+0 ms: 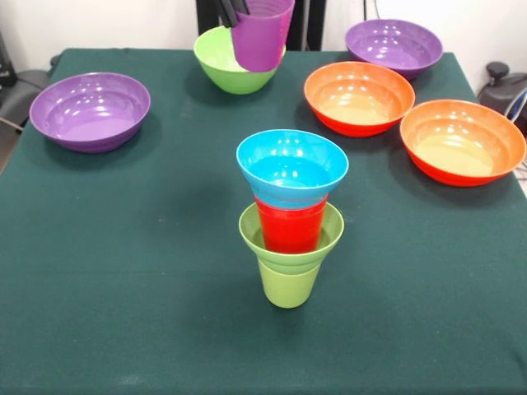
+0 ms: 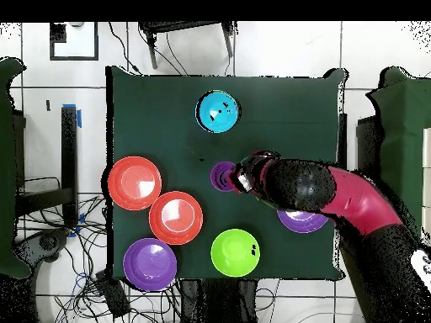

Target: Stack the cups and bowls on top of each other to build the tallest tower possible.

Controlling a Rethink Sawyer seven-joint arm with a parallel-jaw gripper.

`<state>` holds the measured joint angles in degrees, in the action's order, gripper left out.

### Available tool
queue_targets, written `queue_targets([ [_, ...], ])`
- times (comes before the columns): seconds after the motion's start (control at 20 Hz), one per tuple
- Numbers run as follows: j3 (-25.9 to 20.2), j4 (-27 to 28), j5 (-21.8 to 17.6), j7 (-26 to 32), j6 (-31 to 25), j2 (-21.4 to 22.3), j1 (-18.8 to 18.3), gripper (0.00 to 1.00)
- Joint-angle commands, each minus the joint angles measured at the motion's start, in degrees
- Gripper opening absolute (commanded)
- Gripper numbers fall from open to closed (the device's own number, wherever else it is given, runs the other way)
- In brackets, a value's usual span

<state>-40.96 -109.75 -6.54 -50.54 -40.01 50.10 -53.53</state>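
Observation:
The tower (image 1: 290, 230) stands mid-table: a lime-green cup (image 1: 288, 286), a small lime-green bowl (image 1: 328, 233), a red cup (image 1: 290, 229) and a small blue bowl (image 1: 292, 169) on top. From overhead only the blue bowl (image 2: 218, 112) shows. My gripper (image 1: 235, 11) is shut on the rim of the translucent purple cup (image 1: 263, 37) and holds it in the air over the middle of the table, in front of the medium lime-green bowl (image 1: 218, 62). Overhead, the gripper (image 2: 239, 178) holds the purple cup (image 2: 222, 177) apart from the tower.
Two wide purple bowls (image 1: 90, 111) (image 1: 394, 45) and two wide orange bowls (image 1: 359, 97) (image 1: 463, 140) sit round the far half of the table. Overhead, my arm (image 2: 337, 198) covers part of one purple bowl (image 2: 301, 222).

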Motion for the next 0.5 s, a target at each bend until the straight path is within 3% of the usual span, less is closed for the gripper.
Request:
queue_targets([
  [0.05, 3.0, 12.3, 0.3, -5.9, -8.8, -6.9, 4.2, 0.00],
  [0.5, 4.1, 20.1, 0.9, -7.4, -13.9, -9.2, 6.8, 0.00],
])
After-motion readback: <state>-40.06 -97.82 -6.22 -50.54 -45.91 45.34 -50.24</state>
